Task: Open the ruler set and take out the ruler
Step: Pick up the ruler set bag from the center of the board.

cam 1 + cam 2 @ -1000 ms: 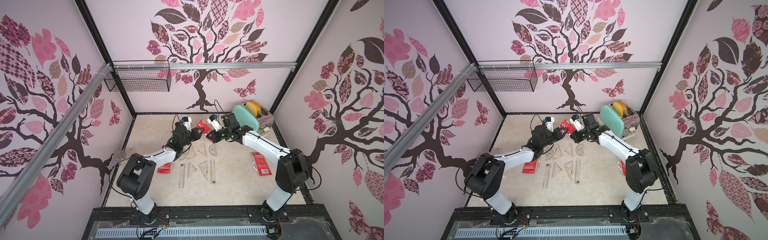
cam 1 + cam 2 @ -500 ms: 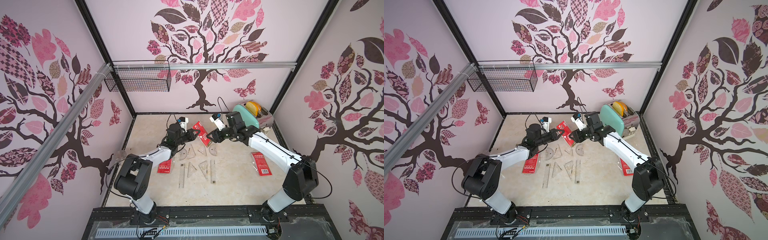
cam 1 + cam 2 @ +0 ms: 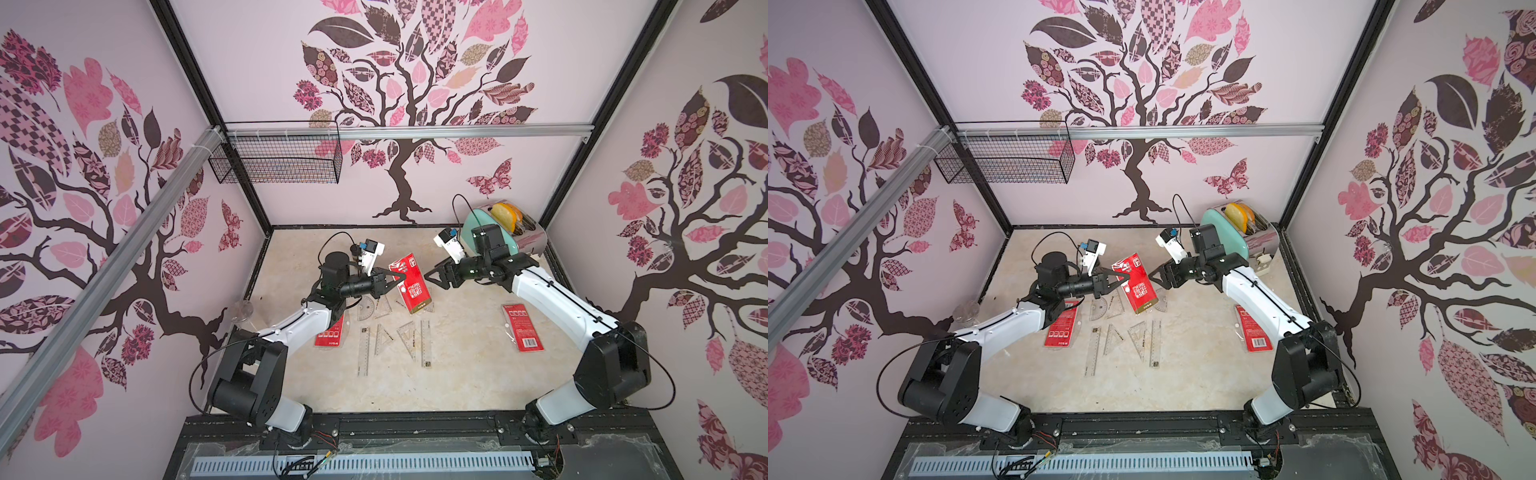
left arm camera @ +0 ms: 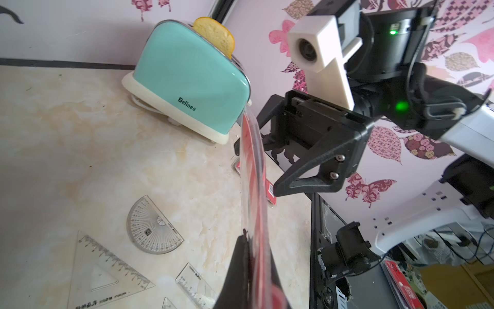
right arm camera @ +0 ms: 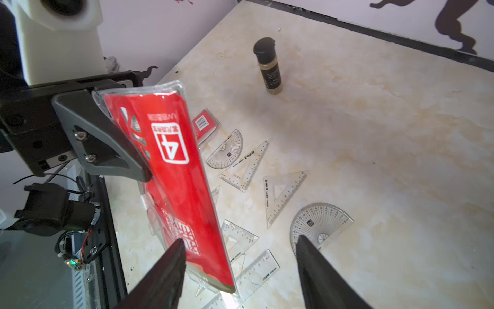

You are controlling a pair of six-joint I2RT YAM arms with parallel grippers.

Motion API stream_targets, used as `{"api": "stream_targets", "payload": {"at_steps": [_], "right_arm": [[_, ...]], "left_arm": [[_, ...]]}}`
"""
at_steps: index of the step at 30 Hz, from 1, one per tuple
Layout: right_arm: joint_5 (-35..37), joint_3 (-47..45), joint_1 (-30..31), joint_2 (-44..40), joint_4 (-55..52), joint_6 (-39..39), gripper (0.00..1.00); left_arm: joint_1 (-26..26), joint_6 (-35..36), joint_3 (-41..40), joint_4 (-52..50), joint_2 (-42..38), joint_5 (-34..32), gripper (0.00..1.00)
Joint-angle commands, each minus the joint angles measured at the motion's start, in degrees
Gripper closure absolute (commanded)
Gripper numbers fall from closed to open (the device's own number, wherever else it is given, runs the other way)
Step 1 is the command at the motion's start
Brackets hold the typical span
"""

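Note:
The ruler set (image 3: 411,282) is a red card in a clear plastic sleeve, held up above the table in both top views. My left gripper (image 3: 400,276) is shut on its edge, near the top. In the left wrist view the sleeve (image 4: 252,187) shows edge-on between the fingers (image 4: 240,267). My right gripper (image 3: 432,276) stands open just to the right of the set, not touching it. In the right wrist view its open jaws (image 5: 242,240) frame the set's lower end (image 5: 173,166). I cannot tell whether a ruler is inside the sleeve.
Several clear rulers (image 3: 363,351), set squares (image 3: 409,336) and a protractor (image 3: 365,307) lie loose on the table below. Two more red packs lie flat (image 3: 328,332) (image 3: 523,328). A mint toaster (image 3: 490,232) stands at the back right, a small bottle (image 5: 268,69) and a glass (image 3: 243,309) towards the left.
My right gripper has opened, let go of the ruler set and drawn back to the right. The left gripper keeps its hold and has shifted the set slightly towards me.

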Motion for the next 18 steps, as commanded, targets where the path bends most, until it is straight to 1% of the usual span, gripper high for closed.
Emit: {"api": "stream_targets", "payload": {"at_steps": [1,9,14,17,18], "right_arm": [[-8.2,-0.78,0.05,-1.23,-0.13,-2.11,0.33],[-13.81,-1.27,0.37,0.27,0.55,-2.98,0.34],[-17.46,-1.68,0.93,1.01,1.37,-3.54,0.41],[-17.33,-1.06,1.82,1.7,0.59,-4.19,0.45],[-17.37,-0.76,2.04,2.07,0.1,-4.44,0.49]], "left_arm": [[0.28,1.48,0.0,3.42,-1.36,4.82,1.0],[-0.04,-1.38,0.87,7.48,-0.24,6.58,1.0],[-1.41,-2.19,2.25,8.44,1.37,7.69,1.0],[-2.33,-2.31,3.12,8.48,2.24,7.8,1.0],[-2.68,-2.27,3.4,8.47,2.48,7.76,1.0]]}}
